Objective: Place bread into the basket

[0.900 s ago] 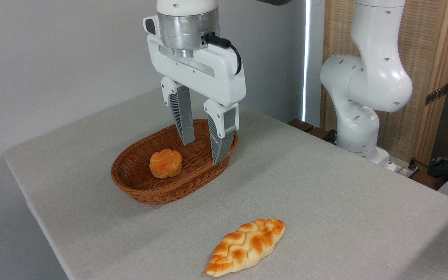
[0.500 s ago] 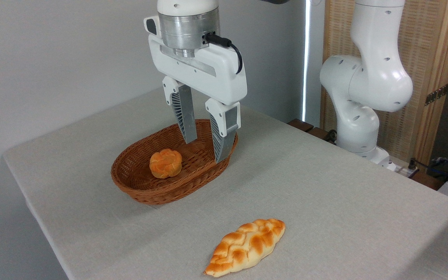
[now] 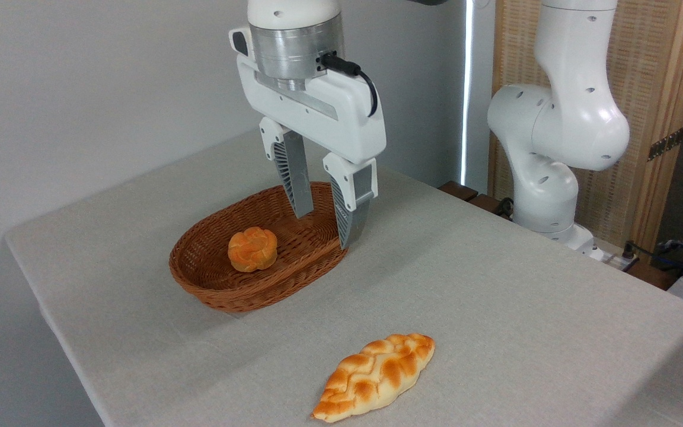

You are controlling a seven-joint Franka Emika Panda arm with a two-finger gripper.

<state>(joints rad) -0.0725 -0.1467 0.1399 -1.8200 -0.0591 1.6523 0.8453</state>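
Gripper: the gripper (image 3: 325, 228) is hanging over the 3 o'clock end of the basket, fingers spread apart and gripping nothing.
Bread: the bread (image 3: 375, 376) is lying flat on the table (image 3: 525, 320), well apart from the gripper and toward 5 o'clock of the basket, its long axis running from 7 to 1 o'clock.
Basket: the basket (image 3: 211, 290) is sitting at the table's 10 o'clock side, with a small round bun (image 3: 252, 248) resting inside near its middle.
Progress: judging by the layout, nothing is being carried yet; the loaf is waiting to be fetched.
Risk, grasp: the fingers are looking narrowly set against the loaf's length, so closing along its long axis is likely to fail; a crosswise pinch at the middle seems safer.
Risk, squeeze: the crust is looking soft, so a hard clamp may be denting it.
Risk, placing: the bun is taking up room, so the loaf may be ending up propped on it or on the rim.
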